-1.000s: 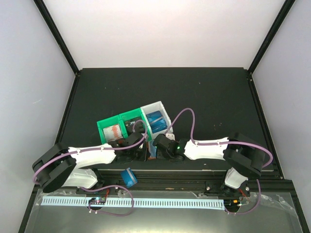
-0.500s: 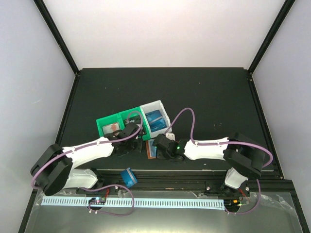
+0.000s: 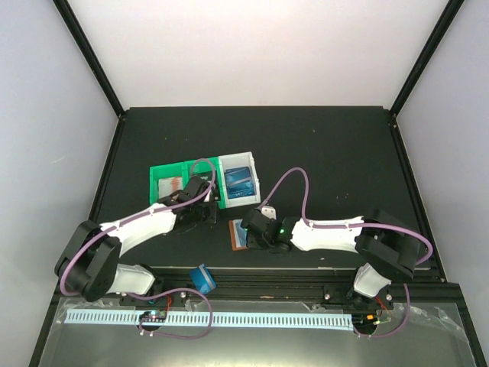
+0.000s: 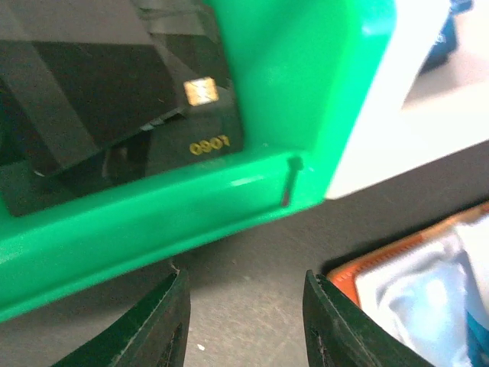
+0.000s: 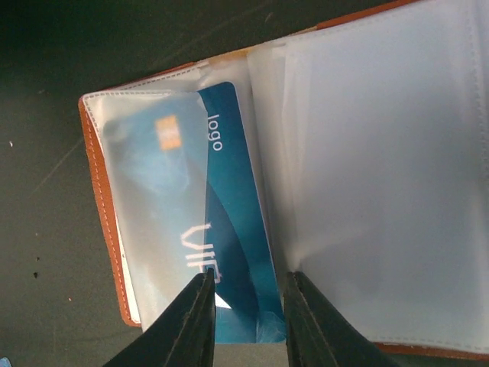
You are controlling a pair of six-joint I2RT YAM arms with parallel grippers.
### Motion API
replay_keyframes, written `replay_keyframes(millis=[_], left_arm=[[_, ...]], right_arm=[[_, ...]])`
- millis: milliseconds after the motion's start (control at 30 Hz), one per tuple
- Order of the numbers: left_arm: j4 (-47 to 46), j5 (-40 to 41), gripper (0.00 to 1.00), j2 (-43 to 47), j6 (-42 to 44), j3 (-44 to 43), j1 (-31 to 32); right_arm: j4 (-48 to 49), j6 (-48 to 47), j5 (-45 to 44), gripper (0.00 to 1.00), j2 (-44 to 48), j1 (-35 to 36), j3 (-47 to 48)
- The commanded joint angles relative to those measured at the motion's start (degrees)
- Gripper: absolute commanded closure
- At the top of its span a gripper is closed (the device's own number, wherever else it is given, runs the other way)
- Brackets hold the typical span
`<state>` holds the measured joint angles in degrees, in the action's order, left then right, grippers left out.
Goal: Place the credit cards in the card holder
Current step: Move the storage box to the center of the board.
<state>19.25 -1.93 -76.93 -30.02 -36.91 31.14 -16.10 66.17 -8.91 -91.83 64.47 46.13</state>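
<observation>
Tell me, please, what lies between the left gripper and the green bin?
Only bare table separates the left gripper from the green bin, per the left wrist view.

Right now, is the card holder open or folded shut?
Open. The card holder lies spread, clear pockets showing, a blue card partly inside one.

2 arms [image 3: 145, 226] [image 3: 330, 233], 3 bins [image 3: 171, 167] [image 3: 208, 162] [image 3: 238, 158], 1 card holder [image 3: 239, 234]
</observation>
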Motion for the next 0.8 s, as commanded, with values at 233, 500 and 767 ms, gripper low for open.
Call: replay_keyframes(millis=[233, 500, 767], left_arm=[[-5.82, -14.16, 0.56, 8.67, -6.50, 9.92, 4.71], [-7.97, -15.56, 0.56, 8.85, -10.05, 11.60, 9.81], [-8.21, -13.00, 0.59, 4.01, -12.17, 10.32, 14.00]], right_arm=[[-3.76, -1.11, -4.60, 0.66, -0.30, -0.48, 3.08], [-3.94, -1.80, -4.56, 0.70, -0.88, -0.82, 2.69], [2.29, -1.26, 0.49, 0.74, -0.10, -1.84, -0.68]])
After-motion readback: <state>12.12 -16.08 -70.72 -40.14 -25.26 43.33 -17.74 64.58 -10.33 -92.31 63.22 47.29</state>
